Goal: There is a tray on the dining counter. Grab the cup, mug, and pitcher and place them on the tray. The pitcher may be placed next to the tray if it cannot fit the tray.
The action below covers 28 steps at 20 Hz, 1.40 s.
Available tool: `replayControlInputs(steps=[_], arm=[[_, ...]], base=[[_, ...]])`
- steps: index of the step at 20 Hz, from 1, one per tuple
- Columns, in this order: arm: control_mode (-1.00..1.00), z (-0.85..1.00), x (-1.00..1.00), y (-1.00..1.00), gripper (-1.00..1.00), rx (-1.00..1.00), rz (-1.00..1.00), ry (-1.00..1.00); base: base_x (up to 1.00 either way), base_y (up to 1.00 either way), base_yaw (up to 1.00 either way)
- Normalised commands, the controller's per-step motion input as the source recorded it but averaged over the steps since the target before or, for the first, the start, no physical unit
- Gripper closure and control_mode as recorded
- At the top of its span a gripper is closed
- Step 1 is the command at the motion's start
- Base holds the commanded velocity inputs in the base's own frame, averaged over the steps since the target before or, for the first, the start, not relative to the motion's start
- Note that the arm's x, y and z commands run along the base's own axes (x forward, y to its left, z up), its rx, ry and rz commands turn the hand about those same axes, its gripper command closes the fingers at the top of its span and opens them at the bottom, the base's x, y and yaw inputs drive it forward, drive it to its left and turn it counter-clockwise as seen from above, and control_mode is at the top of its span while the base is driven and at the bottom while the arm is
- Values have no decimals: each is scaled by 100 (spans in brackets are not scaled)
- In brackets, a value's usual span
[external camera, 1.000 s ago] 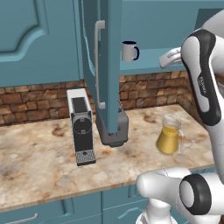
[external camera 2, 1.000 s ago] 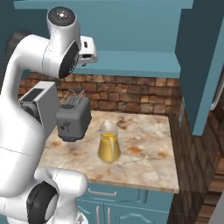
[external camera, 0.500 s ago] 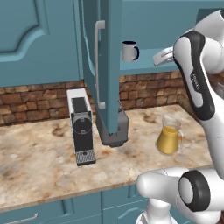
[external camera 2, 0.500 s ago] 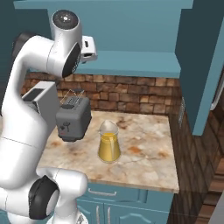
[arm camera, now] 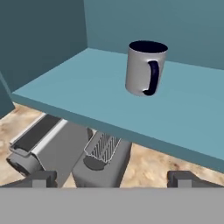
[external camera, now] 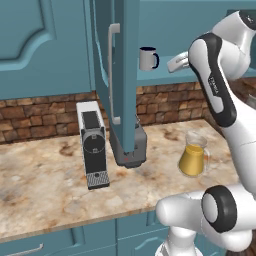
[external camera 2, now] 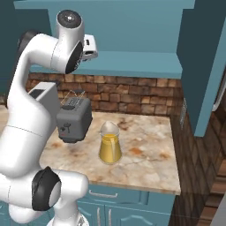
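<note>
Mug (arm camera: 146, 68) beyond wide-spread hand (arm camera: 112, 178)

Bare teal shelf (arm camera: 87, 94) ahead of the wide-open pincer (arm camera: 111, 178), mug (arm camera: 145, 68) alone straight ahead, cabinet wall (arm camera: 39, 39) to its left, toaster (arm camera: 103, 162) and coffee machine (arm camera: 41, 146) beneath.

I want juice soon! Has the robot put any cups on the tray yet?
Not yet. Nothing looks done: the mug stands on the cupboard shelf and the pitcher of juice sits on the counter. The open pincer is empty, up near the shelf and pointed at the mug. Every item is left to carry.
</note>
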Motion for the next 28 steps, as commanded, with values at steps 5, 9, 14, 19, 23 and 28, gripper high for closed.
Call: replayControlInputs(steps=[5, 9, 14, 19, 23, 28], arm=[[-100, 0, 33, 4, -100, 1, 4, 0], [-100, 0, 27, 1, -100, 2, 3, 0], [-100, 0, 20, 3, -100, 1, 2, 0], [-100, -7, 16, 12, -100, 0, 2, 0], [-100, -9, 19, 10, -100, 0, 2, 0], [-100, -7, 24, 1, -100, 2, 2, -1]], base=[[0, 0, 0], [0, 0, 0], [0, 0, 0], [0, 0, 0], [0, 0, 0], [0, 0, 0]])
